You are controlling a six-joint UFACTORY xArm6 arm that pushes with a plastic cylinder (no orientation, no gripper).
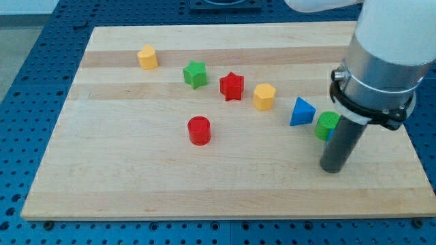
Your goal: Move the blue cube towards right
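My tip (332, 169) rests on the wooden board (136, 184) near the view's right edge. The dark rod above it covers most of the blue cube; only a small sliver of blue (330, 135) shows at the rod's left edge, below the green cylinder (326, 124). The green cylinder touches the rod's left side. A blue triangle (302, 112) lies just left of the green cylinder. The tip's end sits a little below these blocks, towards the view's bottom.
A yellow hexagon (264, 96), a red star (231, 86) and a green star (195, 74) run in a line up to the left. A yellow block (147, 57) sits at the top left. A red cylinder (199, 130) stands mid-board.
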